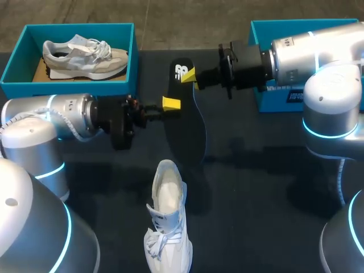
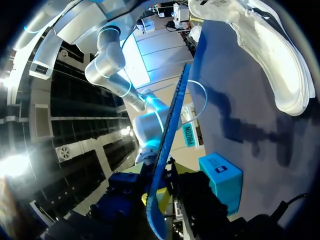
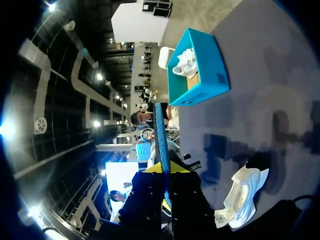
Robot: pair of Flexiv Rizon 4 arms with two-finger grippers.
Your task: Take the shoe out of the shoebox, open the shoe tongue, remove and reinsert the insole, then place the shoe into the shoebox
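Shoe (image 1: 166, 216) lay out on table (image 1: 256, 170), apart from my jaws. Insole (image 1: 190, 122) was out; left gripper (image 1: 170, 104) and right gripper (image 1: 189, 75) both clamped it. Remaining, I judged: reinsert insole, return shoe to shoebox (image 1: 267, 99).

Edge-on insole (image 2: 170, 135) in tool (image 2: 160, 196), shoe (image 2: 270, 50) beyond

We see open table (image 1: 267, 187) right of the white shoe (image 1: 168, 222); the raised insole (image 1: 193, 131) stands across the middle, blocking passage there.
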